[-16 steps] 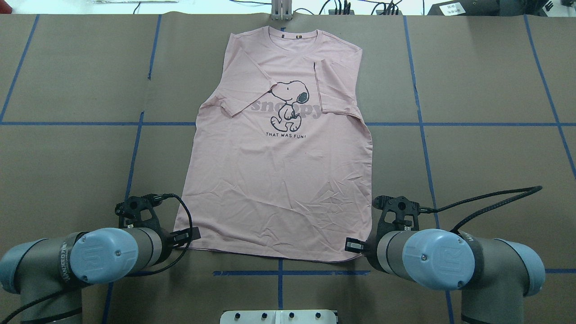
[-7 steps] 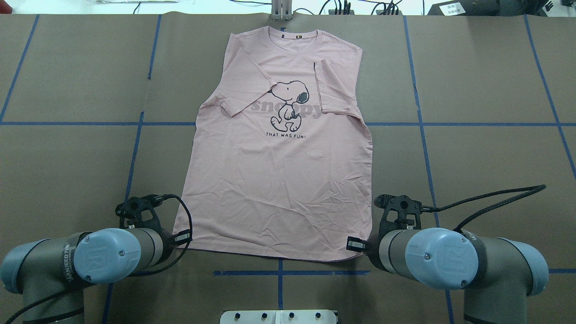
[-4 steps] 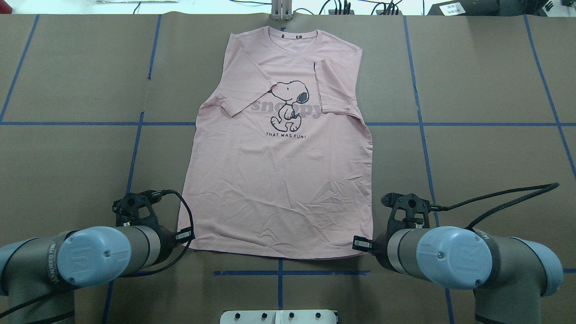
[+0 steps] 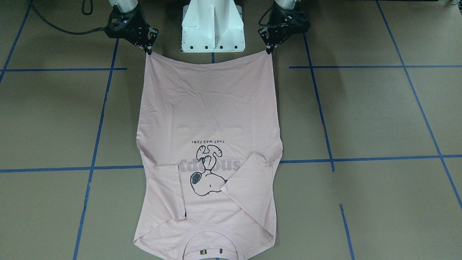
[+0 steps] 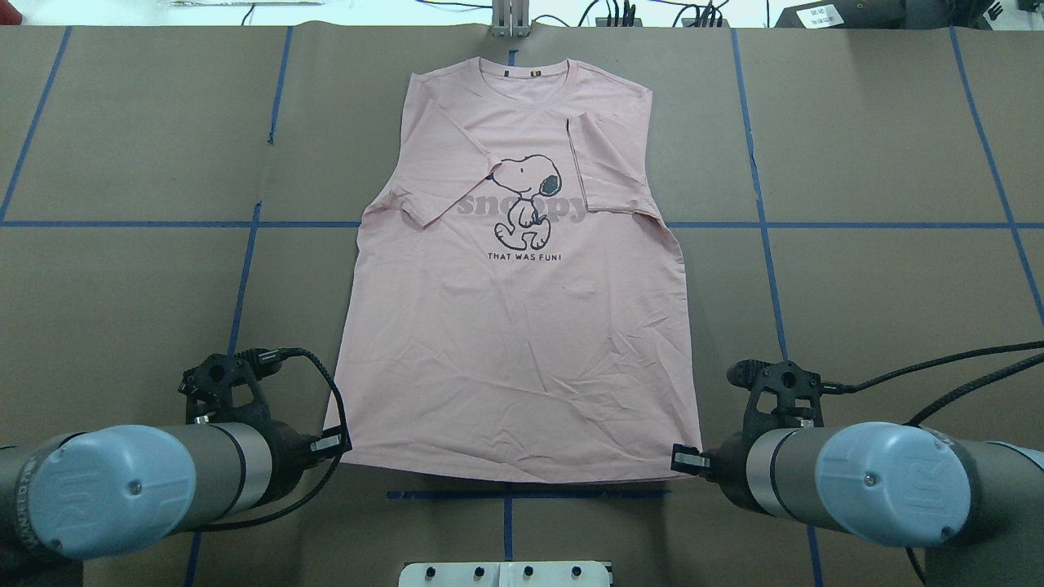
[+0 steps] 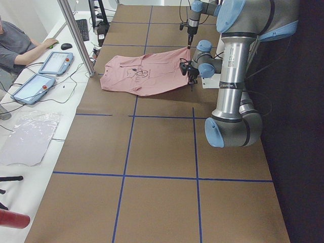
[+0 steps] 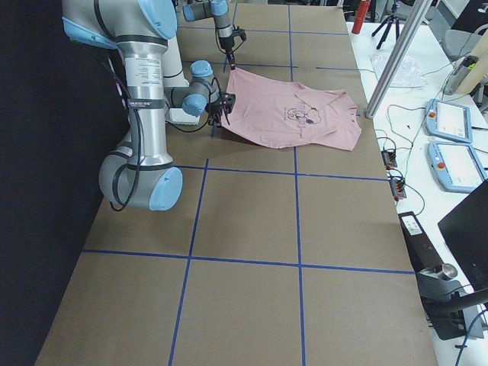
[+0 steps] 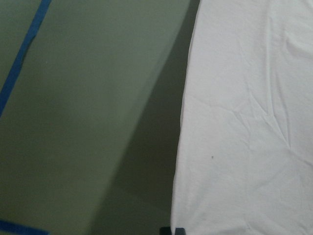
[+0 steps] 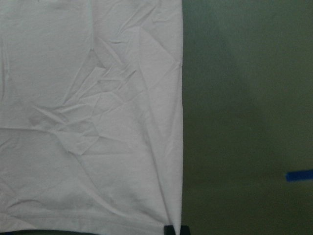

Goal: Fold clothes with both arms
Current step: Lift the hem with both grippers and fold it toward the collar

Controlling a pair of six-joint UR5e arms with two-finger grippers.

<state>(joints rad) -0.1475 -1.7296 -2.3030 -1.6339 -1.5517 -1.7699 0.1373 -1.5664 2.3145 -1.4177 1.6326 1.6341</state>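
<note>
The left black two-finger gripper [image 4: 269, 50] is pinched shut on one bottom corner of the pale pink short-sleeved T-shirt with a cartoon dog on its front [image 4: 209, 108]. The right black two-finger gripper [image 4: 148, 50] is pinched shut on the other bottom corner. Each wrist view shows a dark fingertip right at a corner of the cloth. The bottom hem [image 5: 506, 473] sags in a curve between the two grippers, close to the white robot base [image 4: 213, 25].

The hem end is lifted off the table, and only the far part of the shirt lies flat, front side up, on the brown paper-covered table with blue tape lines [image 5: 856, 285]. The round collar [image 5: 528, 73] is at the far end, away from the robot. Both short sleeves [image 5: 608, 167] are already turned in over the front, and they leave the grey letters in view.

So I think the job is about partway done. The sleeves are tucked in and the corners are held. The long body is not folded yet. It looks like the shirt has to be pulled toward the robot base next, and maybe folded once more after that
</note>
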